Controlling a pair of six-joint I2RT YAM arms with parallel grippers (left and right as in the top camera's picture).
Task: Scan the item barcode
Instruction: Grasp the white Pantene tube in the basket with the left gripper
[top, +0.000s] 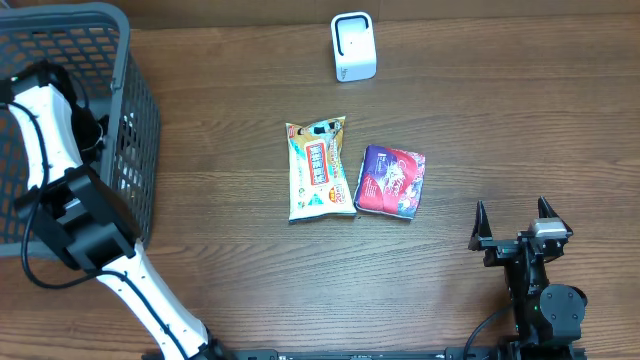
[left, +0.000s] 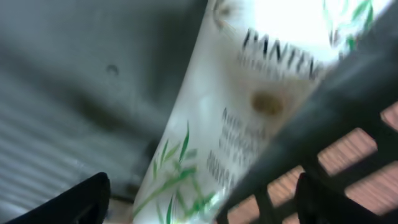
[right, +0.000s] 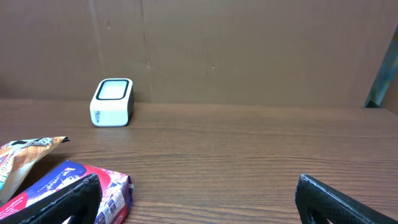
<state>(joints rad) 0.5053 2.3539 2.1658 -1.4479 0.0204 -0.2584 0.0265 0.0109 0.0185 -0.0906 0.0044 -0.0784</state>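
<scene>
- A brown wooden table (top: 500, 100) was seen from above, with a grey mesh basket (top: 135, 130) filling its upper left corner.
- The left arm (top: 45, 135) bent over the basket's near rim and reached down inside it.
- In the left wrist view, the left gripper (left: 202, 204) had its jaws spread wide, one dark fingertip at each lower corner of the view.
- A white Pantene bottle (left: 249, 93) printed with green leaves lay tilted in the basket, between the fingertips. It leaned against the dark basket wall on the right, and no finger visibly pressed on it.
- A small white scanner (top: 353, 46) stood alone near the table's far edge, with bare wood on all sides.
- A yellow snack packet (top: 317, 168) and a purple packet (top: 391, 181) lay flat side by side at mid-table, almost touching.
- The right gripper (top: 513, 232) sat near the front right edge with its jaws wide apart and empty, well apart from the packets. Bare table lay between it and the scanner.
</scene>
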